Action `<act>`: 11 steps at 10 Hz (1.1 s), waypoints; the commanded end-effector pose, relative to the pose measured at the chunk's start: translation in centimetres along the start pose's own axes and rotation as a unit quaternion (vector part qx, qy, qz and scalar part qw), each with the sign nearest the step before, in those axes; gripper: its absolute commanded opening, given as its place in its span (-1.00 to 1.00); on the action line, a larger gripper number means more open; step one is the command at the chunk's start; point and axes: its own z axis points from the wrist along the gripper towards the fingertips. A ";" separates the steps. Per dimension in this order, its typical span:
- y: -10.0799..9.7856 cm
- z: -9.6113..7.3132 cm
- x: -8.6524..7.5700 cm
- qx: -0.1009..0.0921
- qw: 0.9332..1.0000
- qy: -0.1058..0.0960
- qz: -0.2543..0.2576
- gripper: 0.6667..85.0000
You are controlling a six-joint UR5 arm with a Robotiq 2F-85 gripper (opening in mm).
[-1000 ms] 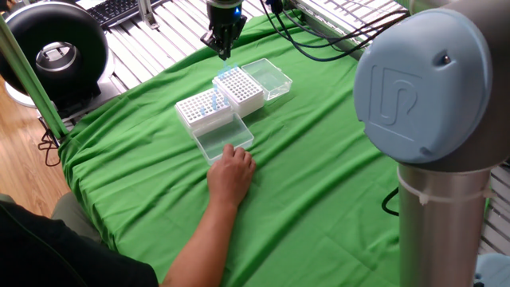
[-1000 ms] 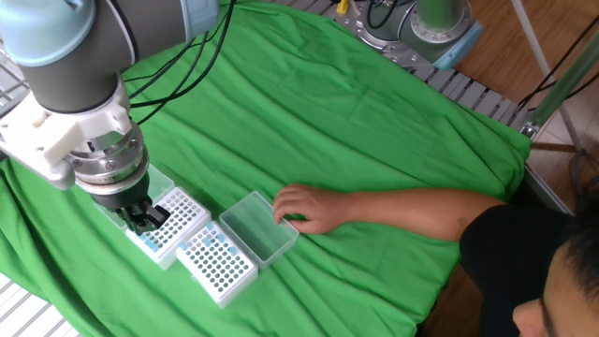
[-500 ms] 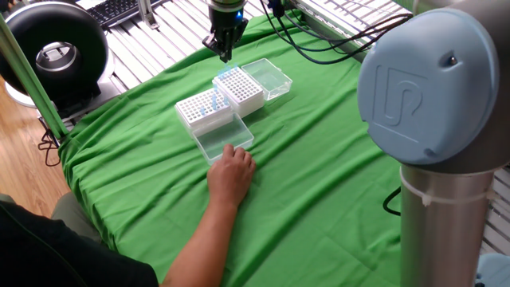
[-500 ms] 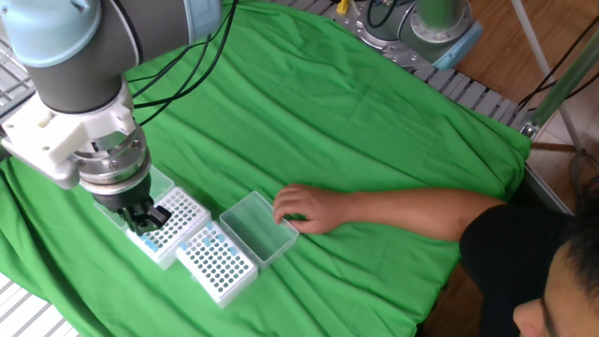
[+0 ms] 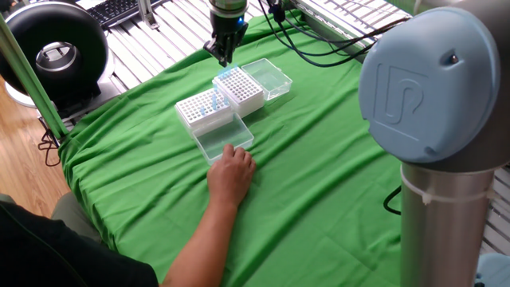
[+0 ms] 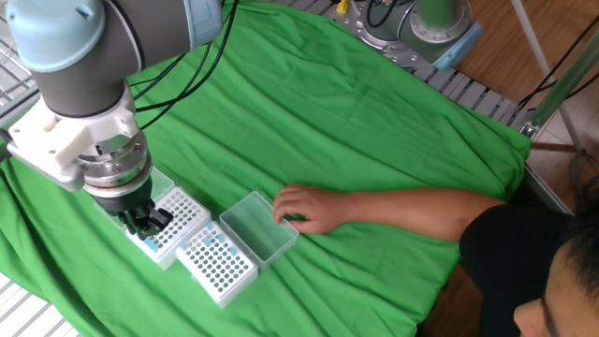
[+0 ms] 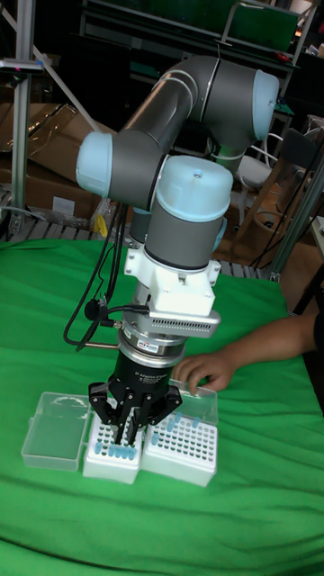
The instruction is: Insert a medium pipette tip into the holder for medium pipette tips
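The holder for medium pipette tips [image 5: 243, 92] is the taller white rack with a dense grid of holes. Its clear lid [image 5: 271, 77] lies open behind it. My gripper [image 5: 224, 56] hangs just above the holder's far left corner, with the fingers partly open. From the other side, the gripper [image 6: 150, 222] covers part of the holder [image 6: 182, 217]. In the tall view the gripper [image 7: 133, 423] stands over the left rack, which is the holder [image 7: 108, 454].
A lower white rack [image 5: 203, 110] with a few blue tips sits beside the holder. A person's hand [image 5: 233, 174] rests on its open clear lid [image 5: 223, 137]. The person's forearm [image 6: 402, 211] stretches across the green cloth. A black round device [image 5: 56, 52] stands off the table's left.
The gripper has come down slightly over the holder's corner, opening partway. The racks and the person's hand have not moved.
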 end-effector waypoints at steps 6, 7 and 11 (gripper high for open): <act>4.8 -1.0 -0.2 -0.018 0.998 0.016 0.058 -0.53; 5.7 -0.7 -0.2 -0.025 0.998 0.016 0.063 -0.53; 6.7 0.5 0.5 -0.022 0.998 0.011 0.063 -0.53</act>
